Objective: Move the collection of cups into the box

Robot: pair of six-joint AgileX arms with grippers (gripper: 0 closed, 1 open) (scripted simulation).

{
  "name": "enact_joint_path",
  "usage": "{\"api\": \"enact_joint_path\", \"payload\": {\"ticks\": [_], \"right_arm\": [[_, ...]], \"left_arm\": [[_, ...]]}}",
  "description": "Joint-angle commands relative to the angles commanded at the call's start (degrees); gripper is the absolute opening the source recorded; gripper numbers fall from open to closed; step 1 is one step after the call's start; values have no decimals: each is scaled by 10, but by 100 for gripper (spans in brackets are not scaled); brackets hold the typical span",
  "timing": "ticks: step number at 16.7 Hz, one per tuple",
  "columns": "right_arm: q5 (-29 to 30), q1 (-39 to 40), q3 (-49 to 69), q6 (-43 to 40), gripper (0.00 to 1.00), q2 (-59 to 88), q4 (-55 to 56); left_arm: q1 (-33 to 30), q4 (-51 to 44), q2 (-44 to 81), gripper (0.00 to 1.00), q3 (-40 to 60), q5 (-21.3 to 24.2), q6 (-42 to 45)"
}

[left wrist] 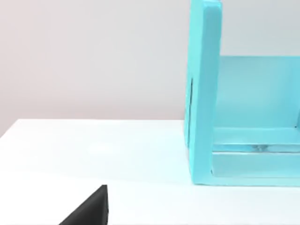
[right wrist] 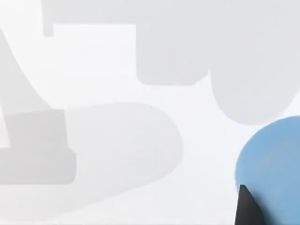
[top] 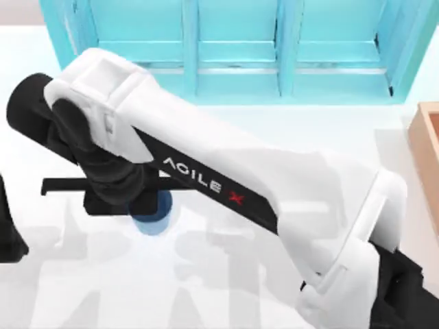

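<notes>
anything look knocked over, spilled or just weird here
Nothing stands out. The blue cup sits on the white table under the right gripper, which has reached across to the left side. The turquoise shelf unit stands along the back edge, and the tan box is at the right edge.

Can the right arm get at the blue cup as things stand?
Probably yes. In the top view the right gripper is right over the blue cup, reaching across from the table's right side. The right wrist view shows the cup beside a fingertip with bare table around it. Whether the fingers are closed on it, I cannot tell.
</notes>
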Motion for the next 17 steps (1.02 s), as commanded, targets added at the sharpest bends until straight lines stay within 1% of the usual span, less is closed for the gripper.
{"api": "enact_joint_path", "payload": {"ticks": [7,10,13,17], "right_arm": [[-5,-22,-332,-24,0,-216,116],[-8,-29,-450,-32,0,-294,159],[-9,-34,-527,-38,0,-347,188],[-10,-36,-551,-40,0,-365,198]], "left_arm": [[0,0,0,100,0,0,0],[0,0,0,100,0,0,0],[0,0,0,100,0,0,0],[0,0,0,100,0,0,0]]}}
